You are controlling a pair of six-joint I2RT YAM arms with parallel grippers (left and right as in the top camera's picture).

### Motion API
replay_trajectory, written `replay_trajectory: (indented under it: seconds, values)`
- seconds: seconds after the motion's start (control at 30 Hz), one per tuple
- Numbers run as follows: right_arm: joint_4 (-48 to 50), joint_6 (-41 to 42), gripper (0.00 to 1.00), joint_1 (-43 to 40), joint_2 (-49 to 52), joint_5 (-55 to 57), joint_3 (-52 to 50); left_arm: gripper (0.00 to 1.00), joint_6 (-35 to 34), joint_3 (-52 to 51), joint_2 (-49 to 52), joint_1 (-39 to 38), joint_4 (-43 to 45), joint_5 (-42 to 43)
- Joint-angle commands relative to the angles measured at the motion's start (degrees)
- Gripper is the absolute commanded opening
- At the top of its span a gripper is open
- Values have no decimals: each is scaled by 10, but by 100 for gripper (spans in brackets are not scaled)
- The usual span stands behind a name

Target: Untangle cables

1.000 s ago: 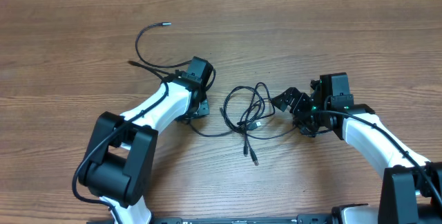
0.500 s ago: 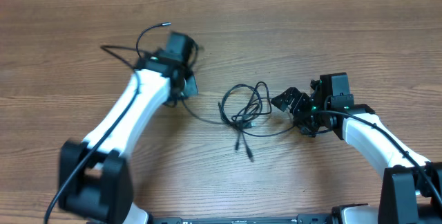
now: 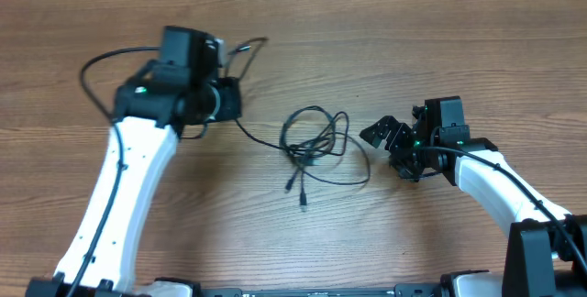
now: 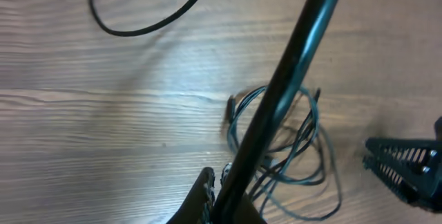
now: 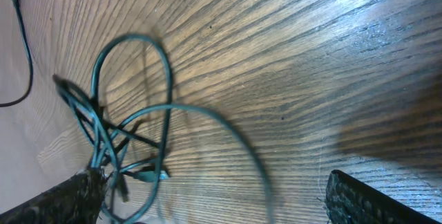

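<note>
A loose tangle of thin black cables (image 3: 314, 141) lies mid-table, with plug ends (image 3: 301, 201) trailing toward the front. My left gripper (image 3: 229, 102) is raised at the tangle's upper left and shut on one cable strand (image 3: 252, 134) that runs down to the tangle. That strand's free end (image 3: 260, 40) points to the far side. In the left wrist view the held strand (image 4: 290, 65) rises taut from the gripper (image 4: 219, 191), above the tangle (image 4: 276, 148). My right gripper (image 3: 390, 141) stands open just right of the tangle, its fingers (image 5: 376, 200) spread wide beside the cables (image 5: 114, 131).
The wooden table (image 3: 367, 40) stretches on all sides. The left arm's own thicker wire (image 3: 92, 66) arcs out to the far left. A thin black cord (image 4: 131, 30) curves across the top left of the left wrist view.
The left gripper closed on a strand, then rose and swung up and left with it, dragging the tangle leftward. The right arm has not moved.
</note>
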Motion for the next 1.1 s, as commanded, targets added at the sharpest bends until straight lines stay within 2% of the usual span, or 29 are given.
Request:
replay_trajectory:
  seconds: [0.0, 0.43, 0.5, 0.67, 0.77, 0.93, 1.07]
  values:
    - [10, 4, 100, -2, -9, -3, 2, 4, 14, 7, -27, 24, -12, 19]
    - [21, 4, 100, -2, -9, -3, 2, 4, -1, 6, -25, 24, -60, 54]
    - [46, 4, 100, -2, -9, -7, 2, 4, -1, 6, -25, 24, -64, 54]
    - [195, 4, 100, -4, -12, -173, 3, 4, -1, 6, -25, 24, -68, 54]
    - [255, 18, 100, -4, -24, -203, 12, 4, -1, 6, -25, 24, -68, 54]
    - [235, 19, 99, -4, -48, -183, 76, 5, -1, 6, -25, 24, -67, 53]
    - [146, 16, 99, -4, -55, -135, 151, 4, -1, 6, -25, 24, -66, 53]
